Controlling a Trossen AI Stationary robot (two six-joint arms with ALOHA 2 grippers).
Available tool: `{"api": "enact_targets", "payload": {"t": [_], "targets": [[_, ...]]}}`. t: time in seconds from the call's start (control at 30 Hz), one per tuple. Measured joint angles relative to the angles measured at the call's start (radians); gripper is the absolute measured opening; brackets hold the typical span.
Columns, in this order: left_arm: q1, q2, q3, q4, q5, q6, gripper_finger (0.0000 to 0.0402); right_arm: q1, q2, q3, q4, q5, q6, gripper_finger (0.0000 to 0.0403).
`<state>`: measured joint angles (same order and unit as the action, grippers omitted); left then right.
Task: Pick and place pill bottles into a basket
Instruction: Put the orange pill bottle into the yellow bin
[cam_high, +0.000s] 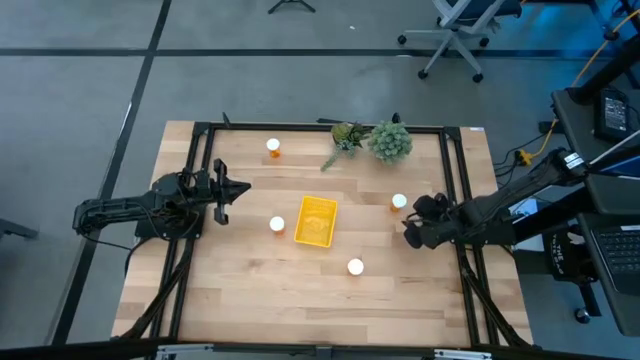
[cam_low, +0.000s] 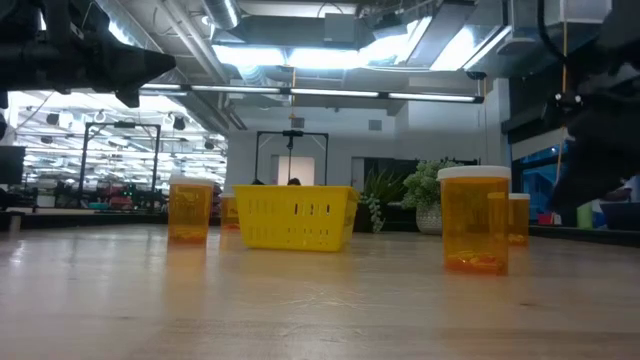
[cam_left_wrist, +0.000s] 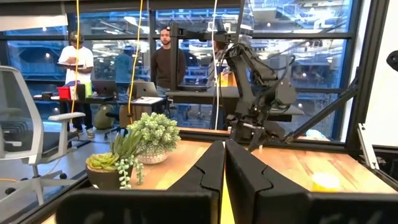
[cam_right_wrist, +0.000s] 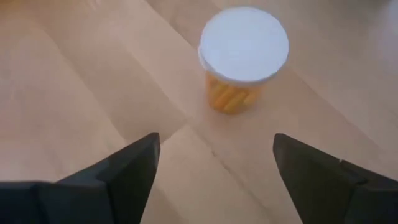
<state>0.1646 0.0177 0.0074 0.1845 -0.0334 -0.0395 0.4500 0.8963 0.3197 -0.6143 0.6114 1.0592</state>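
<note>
- High view: basket (cam_high: 316, 221) at table centre, empty; four bottles stand around it. Right gripper (cam_high: 416, 222), fingers spread, hovers just beside the nearest bottle (cam_high: 399, 201). Left gripper (cam_high: 228, 191) waits clenched, well left of the basket.
- Low view: all bottles upright on the table, none in the basket.
- Left wrist view: fingers (cam_left_wrist: 208, 169) pressed together, holding nothing.
- Right wrist view: bottle ahead of the parted fingers (cam_right_wrist: 134, 163); the approach step. Next: advance, straddle it, close.
</note>
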Motion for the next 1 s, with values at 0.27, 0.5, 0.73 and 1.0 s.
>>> {"api": "enact_targets", "payload": {"t": [0.27, 0.5, 0.73, 1.0], "targets": [[0.000, 0.000, 0.000, -0.001, 0.000, 0.000, 0.0008, 0.000, 0.000, -0.166, 0.334, 0.149, -0.099, 0.0316], [0.000, 0.000, 0.000, -0.001, 0.000, 0.000, 0.0009, 0.000, 0.000, -0.212, 0.424, 0.221, -0.158, 0.0316], [0.000, 0.000, 0.000, -0.002, 0.000, 0.000, 0.0007, 0.000, 0.000, -0.227, 0.508, 0.286, -0.264, 0.0316], [0.000, 0.000, 0.000, -0.002, 0.000, 0.001, 0.0011, -0.005, 0.000, -0.227, 0.528, 0.286, -0.264, 0.0316]]}}
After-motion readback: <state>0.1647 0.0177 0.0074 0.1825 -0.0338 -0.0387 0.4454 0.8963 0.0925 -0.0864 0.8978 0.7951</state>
